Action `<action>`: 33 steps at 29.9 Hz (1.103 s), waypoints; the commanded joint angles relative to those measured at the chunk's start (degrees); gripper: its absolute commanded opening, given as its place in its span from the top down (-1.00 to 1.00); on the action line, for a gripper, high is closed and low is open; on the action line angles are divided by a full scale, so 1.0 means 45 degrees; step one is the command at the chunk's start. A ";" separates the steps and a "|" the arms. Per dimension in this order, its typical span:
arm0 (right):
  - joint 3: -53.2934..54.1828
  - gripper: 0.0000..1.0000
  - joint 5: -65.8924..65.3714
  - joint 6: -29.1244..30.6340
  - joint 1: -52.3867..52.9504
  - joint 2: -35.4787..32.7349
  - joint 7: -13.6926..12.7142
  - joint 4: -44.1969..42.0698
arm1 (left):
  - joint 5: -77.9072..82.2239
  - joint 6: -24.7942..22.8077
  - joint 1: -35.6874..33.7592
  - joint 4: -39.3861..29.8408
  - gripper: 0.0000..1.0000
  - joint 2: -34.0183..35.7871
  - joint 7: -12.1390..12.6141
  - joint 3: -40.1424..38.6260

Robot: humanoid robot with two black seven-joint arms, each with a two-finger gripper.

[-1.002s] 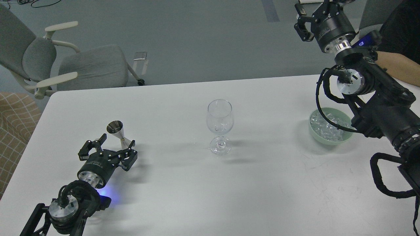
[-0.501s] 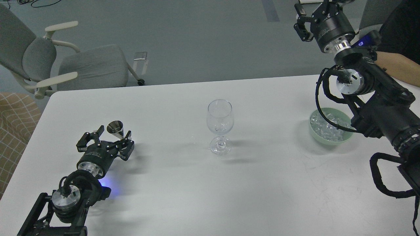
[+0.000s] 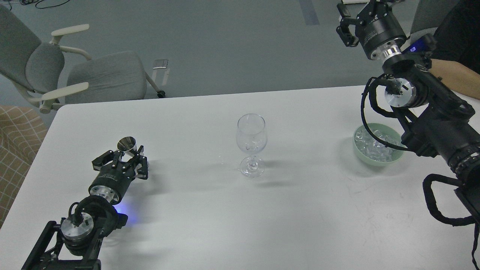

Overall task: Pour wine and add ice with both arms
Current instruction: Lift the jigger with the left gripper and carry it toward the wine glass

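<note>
From my feed, the white table (image 3: 210,210) is my landmark. Beyond its far-left corner I see a grey office chair (image 3: 71,71) with cream armrests, on grey floor (image 3: 232,45). Left of the table's near edge sits a tan checked cushion (image 3: 17,146). At the table's far-right corner, a person's bare forearm (image 3: 455,75) reaches in
</note>
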 commanded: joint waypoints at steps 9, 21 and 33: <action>0.0000 -1.00 0.0000 -0.0039 0.0047 0.0000 0.0000 0.0001 | -0.0016 -0.0852 0.0076 0.0000 1.00 -0.0298 0.0140 -0.0113; 0.0000 -1.00 0.0000 -0.0039 0.0067 -0.0039 -0.0039 -0.0019 | 0.0023 -0.0033 -0.1172 -0.0546 1.00 0.1280 0.0530 0.0218; 0.0000 -1.00 -0.0039 -0.0039 0.0067 0.0020 -0.0058 -0.0019 | 0.0023 0.1335 -0.3575 -0.1446 1.00 0.2826 0.1624 0.2053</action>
